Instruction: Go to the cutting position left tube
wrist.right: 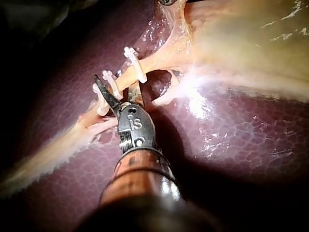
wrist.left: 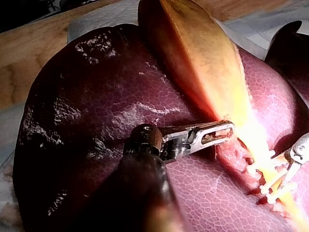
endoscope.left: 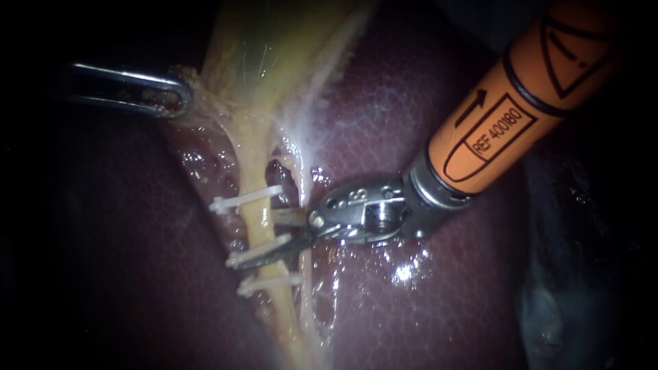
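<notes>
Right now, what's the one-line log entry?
left instrument: jaws shut on gallbladder | right instrument: jaws open astride tube, between clips | tube uncut

A pale wooden surface (wrist.left: 29, 58) with visible grain runs behind the work area in the left wrist view, and a white sheet (wrist.left: 99, 19) is spread over part of it. Beyond the surface's far edge the room is dark and nothing can be made out. Lighting is strong and local, leaving the endoscope view's margins black.
</notes>
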{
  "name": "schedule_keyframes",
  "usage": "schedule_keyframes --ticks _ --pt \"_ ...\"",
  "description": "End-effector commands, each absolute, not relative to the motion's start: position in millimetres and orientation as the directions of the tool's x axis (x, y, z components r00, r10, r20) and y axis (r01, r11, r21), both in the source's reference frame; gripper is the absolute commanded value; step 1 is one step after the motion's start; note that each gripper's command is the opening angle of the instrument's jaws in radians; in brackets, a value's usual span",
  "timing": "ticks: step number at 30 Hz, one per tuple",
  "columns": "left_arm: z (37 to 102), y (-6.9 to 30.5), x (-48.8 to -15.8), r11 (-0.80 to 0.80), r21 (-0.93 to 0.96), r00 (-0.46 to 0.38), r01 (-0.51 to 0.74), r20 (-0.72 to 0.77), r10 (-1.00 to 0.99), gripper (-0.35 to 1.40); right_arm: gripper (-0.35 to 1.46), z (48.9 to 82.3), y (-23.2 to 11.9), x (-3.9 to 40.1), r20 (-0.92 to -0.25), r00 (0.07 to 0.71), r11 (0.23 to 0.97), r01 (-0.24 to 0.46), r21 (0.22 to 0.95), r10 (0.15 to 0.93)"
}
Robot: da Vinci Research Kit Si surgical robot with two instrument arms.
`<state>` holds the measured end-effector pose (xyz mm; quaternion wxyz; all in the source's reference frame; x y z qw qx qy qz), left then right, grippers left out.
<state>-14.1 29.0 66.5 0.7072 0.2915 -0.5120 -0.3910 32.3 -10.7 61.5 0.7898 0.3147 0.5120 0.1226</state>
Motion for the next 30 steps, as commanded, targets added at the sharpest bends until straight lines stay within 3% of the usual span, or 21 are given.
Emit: schedule_keyframes --ticks 1,4,8,15,22,30 --pt "66.5 29.0 -14.2 0.525 0.812 0.170 0.255 0.497 -0.851 -0.35 1.44 61.6 -10.8 32.4 -0.738 0.437 0.768 0.147 0.623 0.514" --pt "66.5 29.0 -14.2 0.525 0.812 0.170 0.255 0.497 -0.851 -0.35 1.42 61.6 -10.7 32.7 -0.709 0.417 0.706 0.194 0.681 0.569" --pt "66.6 29.0 -14.3 0.525 0.812 0.170 0.256 0.497 -0.851 -0.35 1.35 62.2 -10.3 33.7 -0.631 0.384 0.566 0.280 0.775 0.674" --pt "66.6 28.9 -14.3 0.526 0.811 0.170 0.256 0.497 -0.851 -0.35 1.32 64.1 -9.1 35.7 -0.503 0.345 0.353 0.413 0.839 0.792" --pt "66.7 28.9 -14.3 0.526 0.811 0.170 0.256 0.498 -0.850 -0.35 1.34 63.9 -9.5 36.7 -0.450 0.315 0.289 0.445 0.848 0.836" --pt "66.7 28.9 -14.3 0.526 0.811 0.170 0.256 0.498 -0.850 -0.35 1.30 63.6 -10.0 36.8 -0.405 0.336 0.245 0.429 0.869 0.850"
